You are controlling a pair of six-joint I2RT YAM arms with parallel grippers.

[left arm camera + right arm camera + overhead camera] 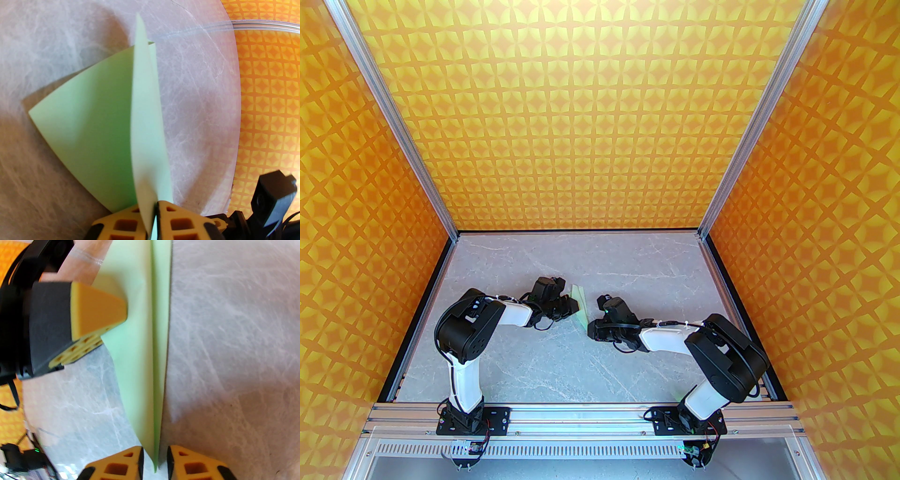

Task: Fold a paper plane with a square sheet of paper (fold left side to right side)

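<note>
From above, your left hand [572, 307] and right hand [591, 329] meet near the middle of the desk [543, 365]. The sheet of paper [581, 300] shows as a thin pale green sliver between them. Both wrists cover most of it, so you cannot read either grip from here.

In the left wrist view, your left hand [152, 206] is pinched narrow on the near edge of the sheet of paper [93, 117]. One folded flap stands on edge and runs straight ahead from the fingertips. A wider panel fans out to the left of the hand and lies low over the desk [199, 105]. Small corners of further layers peek out behind the standing flap at its far end, and how many there are is hard to make out. The fingers are cut off by the bottom edge. To the right of the hand sits a blurred black part [271, 194] of the other arm.

In the right wrist view, your right hand [155, 451] is narrowly parted. The pointed end of the sheet of paper [140, 333] sits between the fingers [117, 465], with a slim gap on either side, so it is not clamped. The paper runs straight ahead from the hand as a long creased strip. Ahead and to the left, a yellow finger [98, 310] of your left hand lies against it. The far end of the sheet is cut off at the top.
</note>
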